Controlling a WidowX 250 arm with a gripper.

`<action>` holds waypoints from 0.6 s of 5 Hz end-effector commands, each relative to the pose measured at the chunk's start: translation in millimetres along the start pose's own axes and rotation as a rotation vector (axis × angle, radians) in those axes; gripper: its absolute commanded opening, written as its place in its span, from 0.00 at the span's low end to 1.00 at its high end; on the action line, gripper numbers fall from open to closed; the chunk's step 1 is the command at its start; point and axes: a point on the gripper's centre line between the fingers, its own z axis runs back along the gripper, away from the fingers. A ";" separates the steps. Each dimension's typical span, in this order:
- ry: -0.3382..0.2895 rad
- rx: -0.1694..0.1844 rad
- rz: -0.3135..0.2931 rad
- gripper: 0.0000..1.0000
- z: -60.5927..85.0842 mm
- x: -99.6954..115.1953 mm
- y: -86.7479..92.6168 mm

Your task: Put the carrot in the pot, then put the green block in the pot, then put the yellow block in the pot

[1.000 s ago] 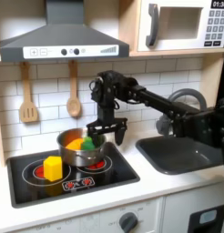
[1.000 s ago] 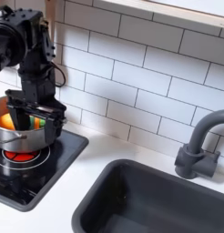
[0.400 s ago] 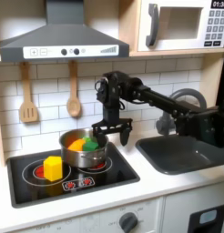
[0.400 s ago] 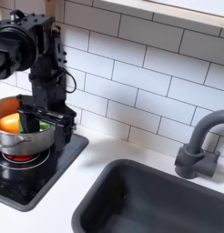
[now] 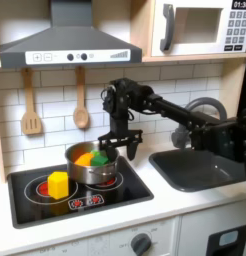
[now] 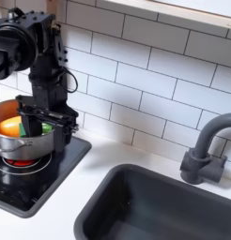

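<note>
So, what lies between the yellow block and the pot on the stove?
Nothing: in the first exterior view only bare black stovetop, part of the red burner ring, separates the yellow block from the pot. They stand close but apart.

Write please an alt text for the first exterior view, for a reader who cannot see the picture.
A black robot arm's end effector hangs over the right rim of a round shiny steel pot on a toy stove, with an orange toy carrot and a small green cube inside. A small yellow cube sits on the left burner.
</note>
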 end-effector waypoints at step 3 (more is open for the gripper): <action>-0.001 -0.009 -0.003 0.00 -6.3 -0.5 -2.1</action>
